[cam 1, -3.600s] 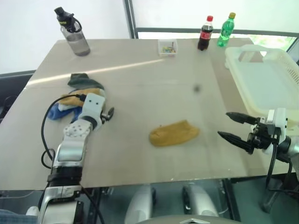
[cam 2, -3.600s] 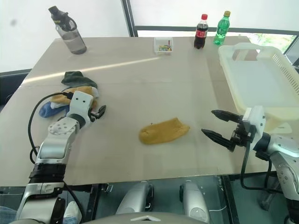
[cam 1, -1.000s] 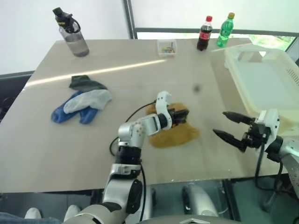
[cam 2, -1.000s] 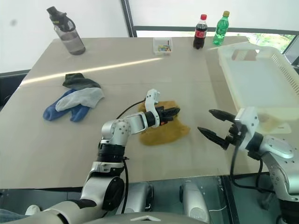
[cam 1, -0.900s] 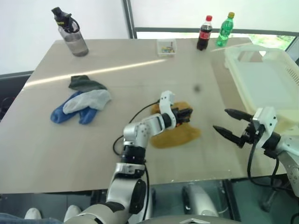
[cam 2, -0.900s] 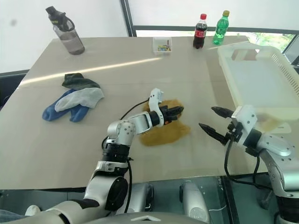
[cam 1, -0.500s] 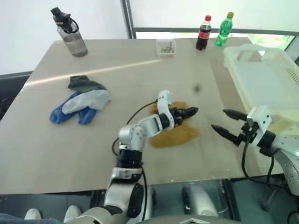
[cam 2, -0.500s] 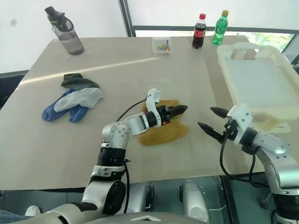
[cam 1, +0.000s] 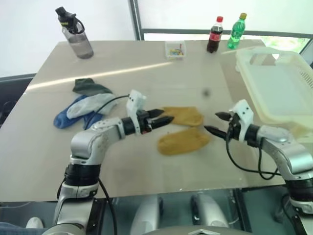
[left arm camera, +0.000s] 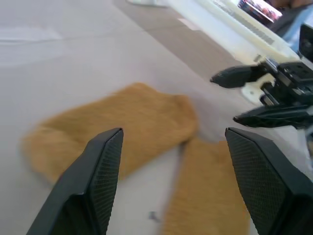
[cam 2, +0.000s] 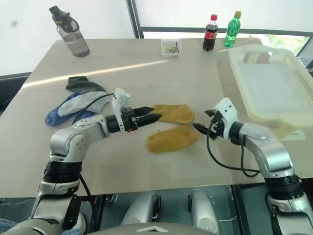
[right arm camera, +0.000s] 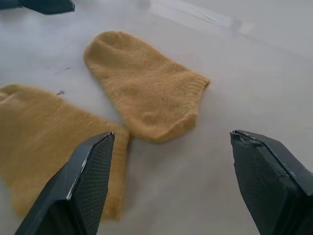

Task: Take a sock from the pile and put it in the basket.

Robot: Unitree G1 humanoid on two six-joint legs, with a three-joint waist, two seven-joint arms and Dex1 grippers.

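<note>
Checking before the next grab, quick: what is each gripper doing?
Left gripper: open, holding nothing, beside the yellow socks.
Right gripper: open, holding nothing.

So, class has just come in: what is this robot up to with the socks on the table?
Two mustard socks lie side by side mid-table, the farther sock and the nearer sock, between the robot's open, empty grippers. The left gripper points at them from the pile's side, the right gripper from the basket's side. The pile holds blue, grey and dark green socks. No sock lies in the basket.
</note>
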